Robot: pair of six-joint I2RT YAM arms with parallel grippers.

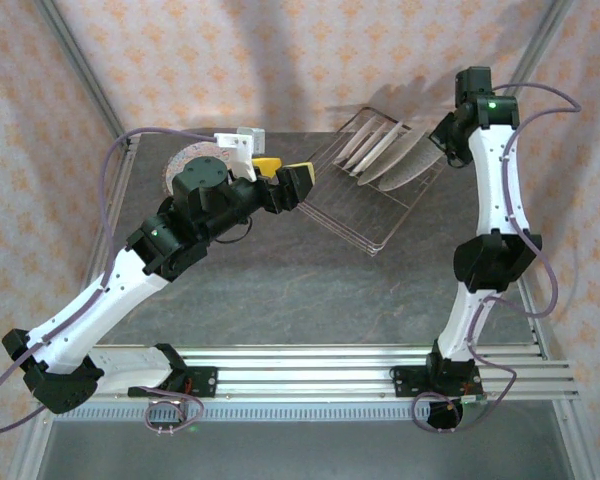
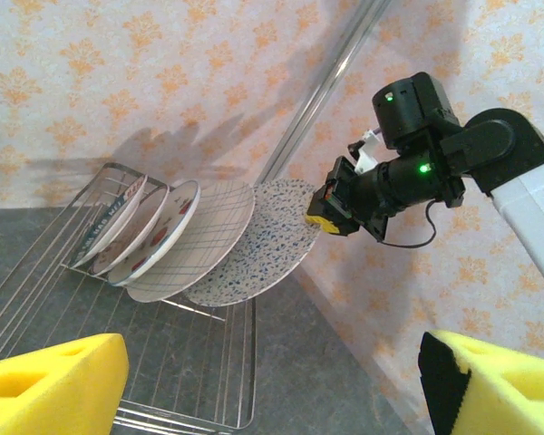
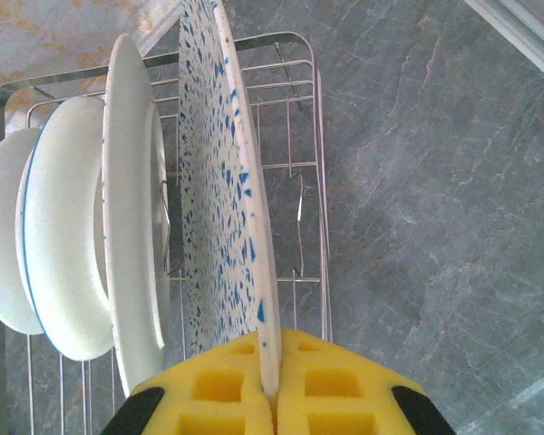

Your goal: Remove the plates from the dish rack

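The right gripper [image 3: 270, 399] pinches the top edge of the speckled plate [image 3: 219, 227] in the rack [image 3: 310, 181].

Its two yellow pads [image 3: 219, 388] are squeezed shut on the thin rim, one on each side, probably so the plate cannot slip when it is lifted. This plate stands at the open end of the row, so it looks like the easiest one to take. The other plates [image 2: 177, 240] lean behind it between the wire prongs, which hold them up on their edges. The rack sits at the back of the table [image 1: 310, 300], on the right. The left gripper [image 1: 283, 176] waits near the rack, open wide and holding nothing. One plate [image 1: 175, 170] lies flat on the table beside that arm.
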